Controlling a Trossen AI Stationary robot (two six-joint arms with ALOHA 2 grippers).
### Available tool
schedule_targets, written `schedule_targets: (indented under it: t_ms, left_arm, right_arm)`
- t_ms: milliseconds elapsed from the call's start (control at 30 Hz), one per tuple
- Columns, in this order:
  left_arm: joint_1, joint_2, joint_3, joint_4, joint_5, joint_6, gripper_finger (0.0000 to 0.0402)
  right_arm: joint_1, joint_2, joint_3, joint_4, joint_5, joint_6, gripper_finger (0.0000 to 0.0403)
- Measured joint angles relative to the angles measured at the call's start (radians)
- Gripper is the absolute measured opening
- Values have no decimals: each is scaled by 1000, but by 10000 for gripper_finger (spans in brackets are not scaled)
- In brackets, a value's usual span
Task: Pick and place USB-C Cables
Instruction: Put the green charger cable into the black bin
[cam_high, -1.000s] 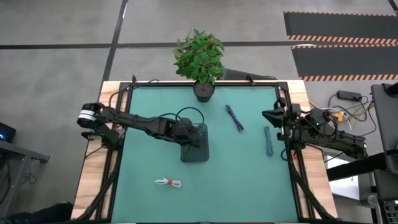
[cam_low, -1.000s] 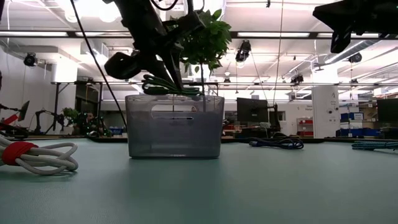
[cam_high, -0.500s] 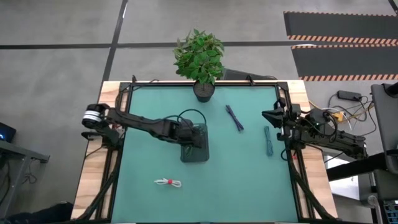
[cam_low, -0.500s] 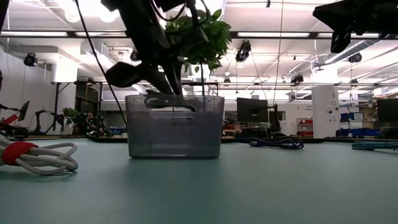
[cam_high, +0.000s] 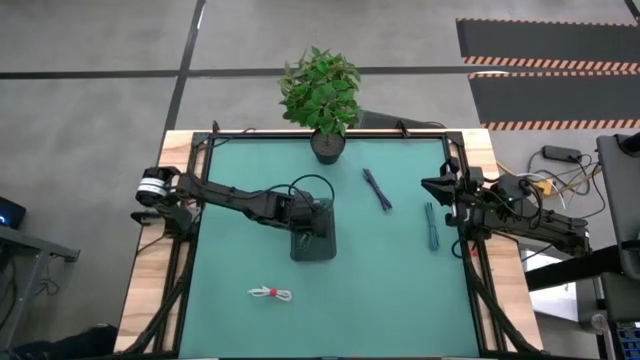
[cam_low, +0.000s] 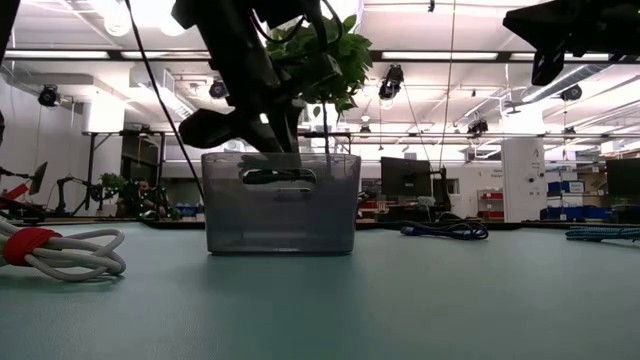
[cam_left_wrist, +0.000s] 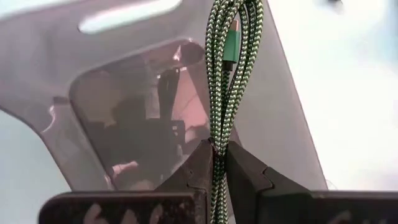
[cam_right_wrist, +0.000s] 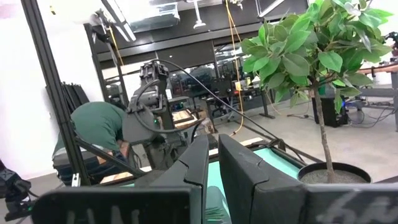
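Note:
My left gripper (cam_high: 311, 222) reaches down into the grey see-through tray (cam_high: 313, 250) at mid-table and is shut on a green braided cable bundle (cam_left_wrist: 227, 74). In the low view the bundle (cam_low: 272, 176) shows through the tray's handle slot. A white cable with a red band (cam_high: 270, 293) lies flat near the table's near edge. A dark blue cable (cam_high: 377, 188) and a teal cable (cam_high: 432, 226) lie flat toward the right. My right gripper (cam_high: 428, 186) waits shut at the table's right edge, above the teal cable's far end. My left gripper pinches the green bundle between its two fingers (cam_left_wrist: 200, 163), across several strands (cam_left_wrist: 219, 134) partway along it. The fingers come from above, slanting down into the tray (cam_low: 280, 215). The bundle extends past the fingertips inside the tray; whether its end touches the floor I cannot tell.
A potted plant (cam_high: 322, 95) stands at the table's far edge, behind the tray. Open green mat (cam_high: 390, 290) lies between the tray and the right side. A person in a green top (cam_right_wrist: 99, 127) bends down beyond the table.
My left gripper has moved down into the tray, still shut. The green bundle hung above the tray's rim a second ago and now sits below the rim, behind the handle slot.

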Motion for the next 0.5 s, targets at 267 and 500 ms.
schedule_targets:
  t_ms: [267,500]
  left_arm:
    - [8,4,0,6,-2,0,21]
    - [13,4,0,8,-5,-23,42]
  right_arm:
    - [0,1,0,-5,0,19,27]
    - [0,0,0,-3,0,10,27]
